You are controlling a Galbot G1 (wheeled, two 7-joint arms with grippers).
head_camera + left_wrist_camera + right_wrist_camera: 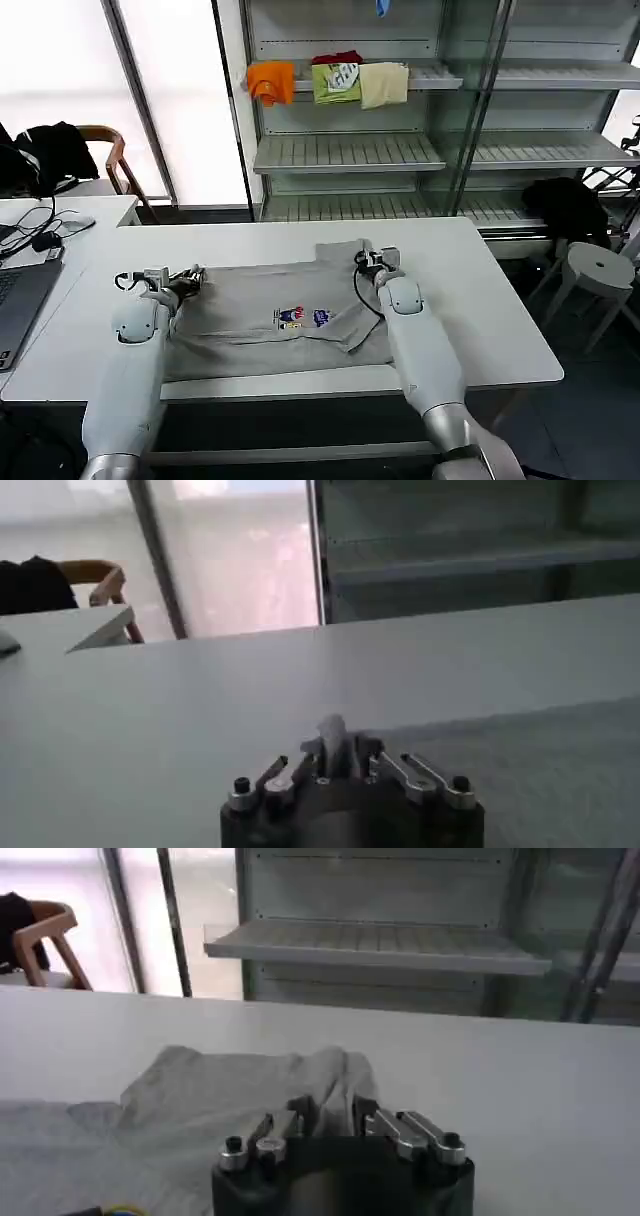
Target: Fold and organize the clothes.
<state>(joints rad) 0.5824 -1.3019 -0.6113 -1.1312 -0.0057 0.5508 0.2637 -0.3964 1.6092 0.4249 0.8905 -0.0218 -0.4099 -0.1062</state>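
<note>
shirt (270, 315) on white table (500, 330)

White table (480, 300) in centre of frame. Metal shelving (350, 150) behind it, upper middle; on top shelf orange cloth (270, 80), green cloth (337, 82), cream cloth (384, 84) side by side. Wooden chair (110, 155) with black garment (55, 150) at upper left. Laptop (20, 300) at left edge. White stool (598, 270) at right, black bag (565, 205) behind it.
</note>
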